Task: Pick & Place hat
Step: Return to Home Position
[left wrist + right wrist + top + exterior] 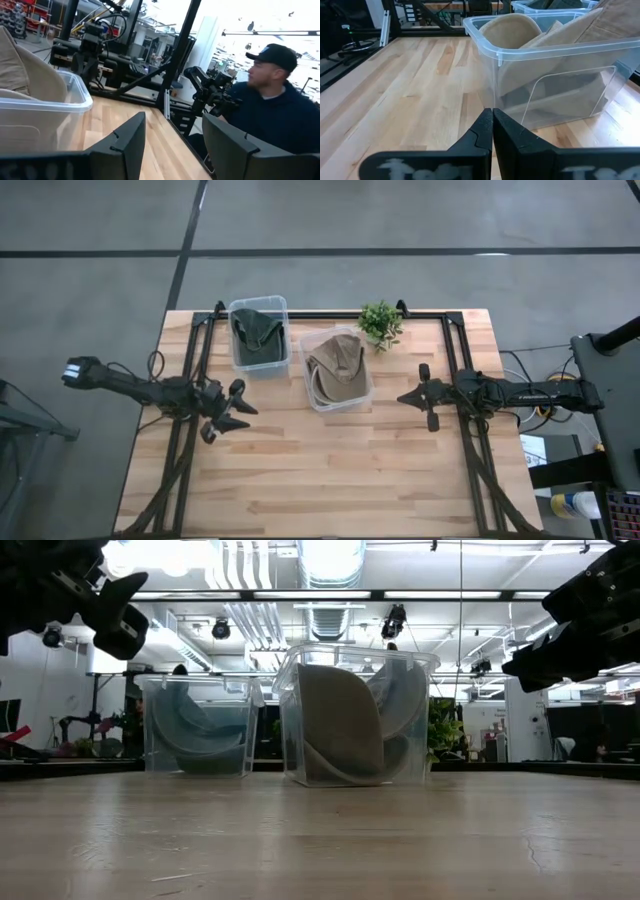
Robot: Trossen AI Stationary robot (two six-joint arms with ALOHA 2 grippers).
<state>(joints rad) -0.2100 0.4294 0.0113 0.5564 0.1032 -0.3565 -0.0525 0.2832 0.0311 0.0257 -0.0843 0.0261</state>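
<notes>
On table (330, 475), brown cap (336, 370) near right gripper (404, 396)

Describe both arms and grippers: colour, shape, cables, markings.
Both arms are black, slim and jointed. The left arm has a white-striped patch at its outer end and a thin cable looped alongside. The right arm trails black and yellow cables near its base. The left gripper and right gripper each have two flat, dark, wedge-shaped fingers; blurred white lettering sits behind them.

Two bins (258, 300) (304, 366), two arms (150, 390) (520, 391), one plant (380, 323), one person (280, 110).
</notes>
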